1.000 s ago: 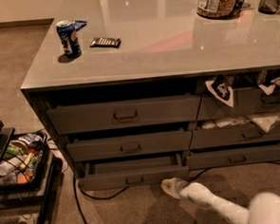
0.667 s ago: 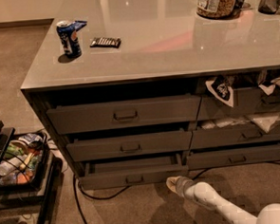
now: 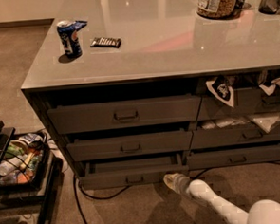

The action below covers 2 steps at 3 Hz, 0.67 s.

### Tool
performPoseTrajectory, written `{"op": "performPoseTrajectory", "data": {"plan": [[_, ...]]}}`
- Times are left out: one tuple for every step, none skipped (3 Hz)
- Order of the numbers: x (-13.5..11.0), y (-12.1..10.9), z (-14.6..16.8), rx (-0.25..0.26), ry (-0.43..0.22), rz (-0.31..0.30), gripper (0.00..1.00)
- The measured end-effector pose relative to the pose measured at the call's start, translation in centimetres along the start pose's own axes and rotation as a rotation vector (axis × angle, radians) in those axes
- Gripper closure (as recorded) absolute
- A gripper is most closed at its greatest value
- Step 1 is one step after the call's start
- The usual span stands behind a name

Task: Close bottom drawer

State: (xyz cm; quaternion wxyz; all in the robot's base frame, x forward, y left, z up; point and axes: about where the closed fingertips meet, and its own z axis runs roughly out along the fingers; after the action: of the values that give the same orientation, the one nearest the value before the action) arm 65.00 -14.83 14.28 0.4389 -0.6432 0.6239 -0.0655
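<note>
The bottom drawer [image 3: 132,175] is the lowest of three wide dark-grey drawers on the left of the counter. It stands pulled out a little, and a strip of its grey tray shows behind the front. A small metal pull handle [image 3: 134,180] sits at the middle of its front. My gripper [image 3: 172,182] is low over the carpet, just left of and in front of the drawer's right corner, at the end of my white arm [image 3: 222,208]. It points left toward the drawer front.
The two wide drawers above [image 3: 126,115] are slightly ajar. Narrower drawers [image 3: 238,158] with bags stand to the right. A cart of snacks [image 3: 19,161] stands at the left. A cable [image 3: 81,196] lies on the carpet. A can [image 3: 69,38] and a bar [image 3: 105,42] sit on the counter.
My gripper and arm have shifted slightly left and toward the drawer front. The drawer looks unmoved.
</note>
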Motion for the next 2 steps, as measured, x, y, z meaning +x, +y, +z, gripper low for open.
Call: {"op": "performPoseTrajectory", "data": {"plan": [[-0.28, -0.66, 1.39, 0.016, 0.007, -0.021, 1.0], [-0.95, -1.16, 2.35, 0.031, 0.003, -0.048, 1.0]]}}
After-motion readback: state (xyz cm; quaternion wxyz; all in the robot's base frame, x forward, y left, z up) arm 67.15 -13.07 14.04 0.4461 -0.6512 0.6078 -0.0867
